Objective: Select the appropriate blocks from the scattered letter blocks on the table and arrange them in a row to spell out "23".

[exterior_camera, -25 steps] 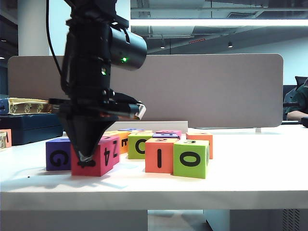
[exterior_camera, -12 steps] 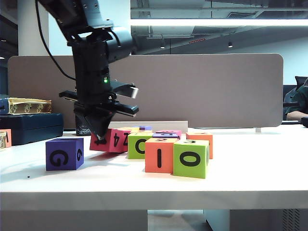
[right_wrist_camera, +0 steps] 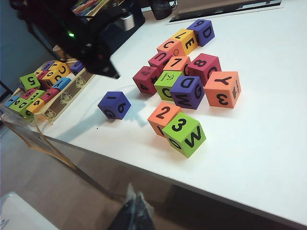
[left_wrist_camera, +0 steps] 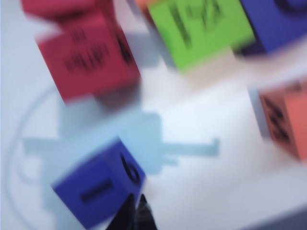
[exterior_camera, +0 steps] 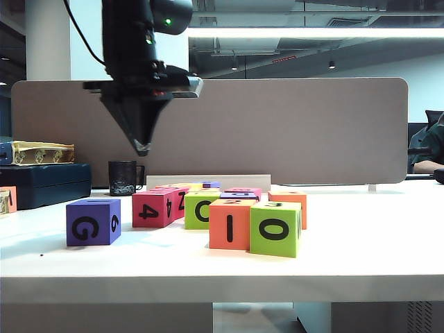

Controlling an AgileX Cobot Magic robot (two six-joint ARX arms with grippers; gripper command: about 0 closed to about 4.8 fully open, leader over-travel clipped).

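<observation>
Orange block [right_wrist_camera: 164, 115]: you see "2" on its top in the right wrist view and "I" on its front [exterior_camera: 229, 224] from the exterior camera — it stands on the tabletop [exterior_camera: 361, 257] near the front edge.
Green block [right_wrist_camera: 184, 134]: "3" on top, "W" on one side, "O" toward the exterior camera [exterior_camera: 275, 229]; it touches the orange block side by side, so the tops read "23" in a row.
Other blocks: a loose cluster just behind the pair — a green "C" block [exterior_camera: 200, 209], a pink "4" block [exterior_camera: 154, 207], a purple "D" block [right_wrist_camera: 187, 91], an orange "3" block [right_wrist_camera: 222, 88] and more behind them.
Purple "G" block [exterior_camera: 93, 221]: apart from the cluster, toward the left of the exterior view, with "6" on its side.
Left tool [exterior_camera: 141, 146]: clenched with nothing in it, pointing down, hanging well above the tabletop over the gap between the purple "G" block and the pink "4" block; its wrist picture is blurred.
Right tool [right_wrist_camera: 135, 211]: you only see dark fingertips at the picture's edge, out beyond the tabletop's front edge — it is clenched with nothing in it.
Tray [right_wrist_camera: 45, 91]: more blocks lie in it beside the tabletop.
</observation>
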